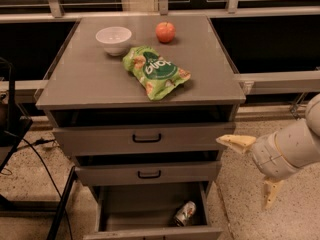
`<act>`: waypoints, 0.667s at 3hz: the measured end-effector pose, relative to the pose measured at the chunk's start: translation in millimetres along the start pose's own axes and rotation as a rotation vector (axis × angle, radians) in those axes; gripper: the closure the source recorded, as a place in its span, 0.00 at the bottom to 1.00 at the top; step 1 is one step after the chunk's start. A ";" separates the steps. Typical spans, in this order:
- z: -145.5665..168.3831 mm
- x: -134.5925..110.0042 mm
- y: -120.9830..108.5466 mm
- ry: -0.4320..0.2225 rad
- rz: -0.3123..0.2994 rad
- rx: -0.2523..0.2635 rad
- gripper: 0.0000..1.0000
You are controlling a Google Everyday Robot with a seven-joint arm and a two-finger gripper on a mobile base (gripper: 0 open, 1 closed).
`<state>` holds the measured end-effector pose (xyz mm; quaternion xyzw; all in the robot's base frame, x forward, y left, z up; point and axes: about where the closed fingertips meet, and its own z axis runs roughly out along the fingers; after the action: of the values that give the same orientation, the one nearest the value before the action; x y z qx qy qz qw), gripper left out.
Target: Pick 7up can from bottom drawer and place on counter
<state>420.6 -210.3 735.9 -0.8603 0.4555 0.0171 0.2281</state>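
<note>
The 7up can (pixel 185 213) lies on its side in the right front part of the bottom drawer (pixel 130 206), which is pulled open. The counter (pixel 90 79) is the grey top of the cabinet. My gripper (pixel 252 170) is to the right of the cabinet, level with the middle drawer. Its two cream fingers are spread wide apart, one pointing left at the cabinet's side (pixel 235 142), the other pointing down (pixel 270 193). It holds nothing and is up and to the right of the can.
On the counter are a green snack bag (pixel 155 71), a white bowl (pixel 114 39) and a red apple (pixel 165 32). Two upper drawers (pixel 145 139) stand slightly open. A black stand and cables (pixel 20 149) are at the left. Railing runs behind.
</note>
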 end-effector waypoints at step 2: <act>27.0 1.6 11.5 0.016 -0.075 -0.046 0.00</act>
<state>417.2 -206.1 707.0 -0.8820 0.4241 0.0121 0.2052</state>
